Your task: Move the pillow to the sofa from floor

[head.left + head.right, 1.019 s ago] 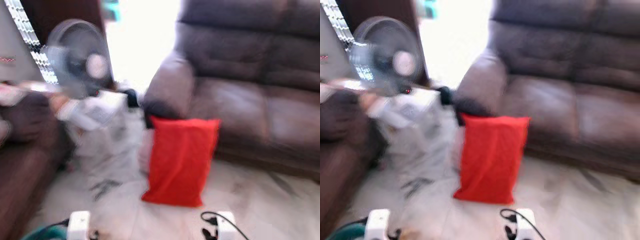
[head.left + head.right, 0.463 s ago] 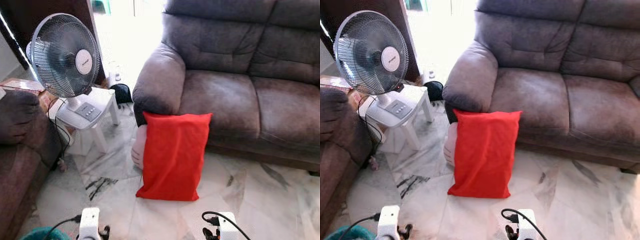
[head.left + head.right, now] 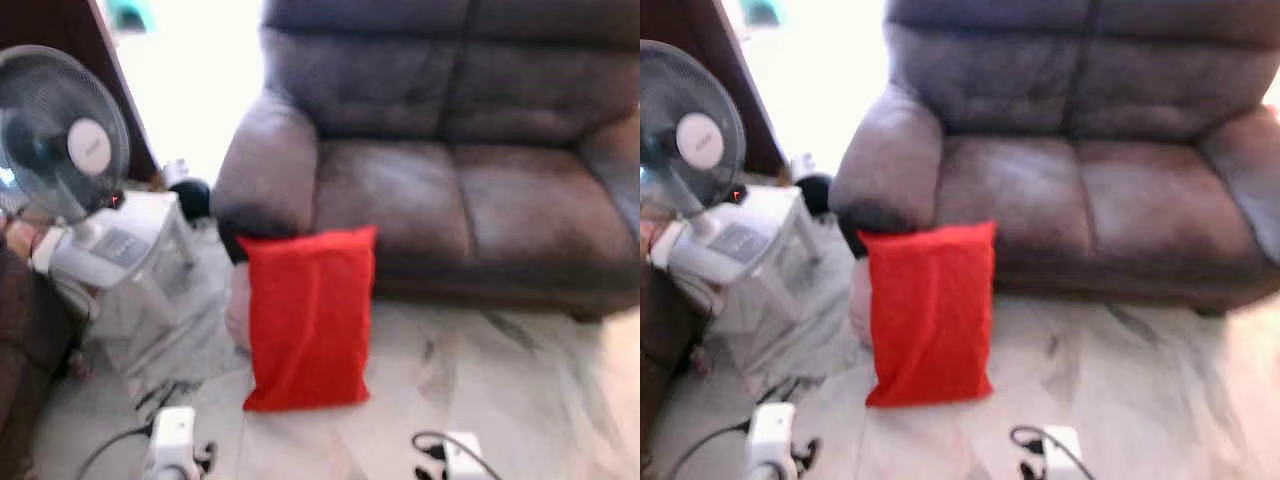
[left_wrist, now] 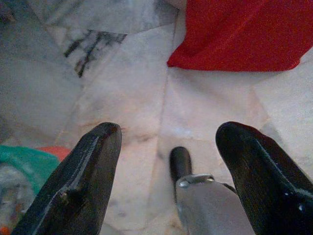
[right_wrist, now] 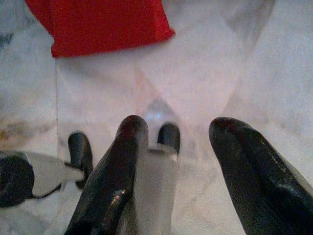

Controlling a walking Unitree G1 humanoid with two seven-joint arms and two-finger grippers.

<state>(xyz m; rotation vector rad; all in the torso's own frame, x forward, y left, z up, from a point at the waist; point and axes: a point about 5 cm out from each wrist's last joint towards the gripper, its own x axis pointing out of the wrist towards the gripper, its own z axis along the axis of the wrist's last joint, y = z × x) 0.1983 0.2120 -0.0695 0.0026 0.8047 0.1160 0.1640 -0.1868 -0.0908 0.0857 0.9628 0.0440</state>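
Observation:
A red pillow (image 3: 306,315) stands upright on the marble floor (image 3: 480,390), leaning against the front of the brown leather sofa (image 3: 450,190) below its left armrest. Its lower edge shows as the red pillow (image 4: 239,34) in the left wrist view and the red pillow (image 5: 98,24) in the right wrist view. My left gripper (image 4: 168,147) hangs open above the floor, short of the pillow. My right gripper (image 5: 178,142) is open too, with nothing between its fingers. The white wrists (image 3: 172,440) sit at the bottom edge of the eye views.
A table fan (image 3: 65,145) stands on a small white stool (image 3: 130,255) left of the sofa. A dark armchair (image 3: 15,340) is at the far left. Something green (image 4: 19,161) lies on the floor near my left gripper. Bare marble stretches right of the pillow.
The camera has swung to the right: pillow, fan and sofa have all shifted left in the picture, and more of the sofa's right side shows. The picture is blurred again.

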